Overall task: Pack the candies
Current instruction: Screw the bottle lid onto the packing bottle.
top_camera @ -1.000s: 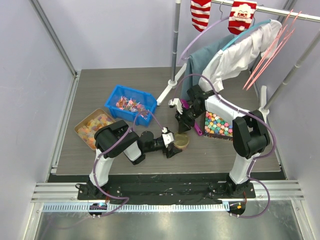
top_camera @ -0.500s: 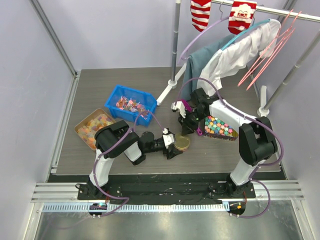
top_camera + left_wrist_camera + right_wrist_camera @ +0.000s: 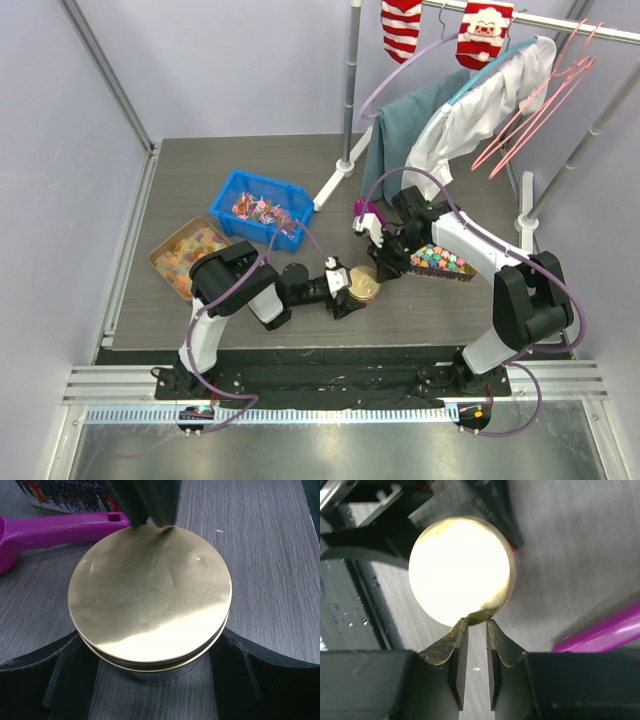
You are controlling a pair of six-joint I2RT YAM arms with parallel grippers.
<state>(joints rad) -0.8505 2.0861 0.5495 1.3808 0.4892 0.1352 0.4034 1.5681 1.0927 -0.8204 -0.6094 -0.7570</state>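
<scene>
Likely the jar-opening step: the left end effector (image 3: 343,283) clasps the jar (image 3: 363,285), while the right end effector (image 3: 476,630), tips narrowly parted at the gold lid (image 3: 150,595), must next grip it; the candies (image 3: 262,210) lie in the blue bin (image 3: 226,196).

Round gold lid (image 3: 461,570) glaring bright at centre, right tool (image 3: 477,621) below with dark fingers (image 3: 456,655) nearly together, narrow slit between, tips at the lid's near rim, magenta handle (image 3: 600,632) at lower right, black arm parts (image 3: 365,537) upper left, grey wood-grain counter (image 3: 570,540) beneath
</scene>
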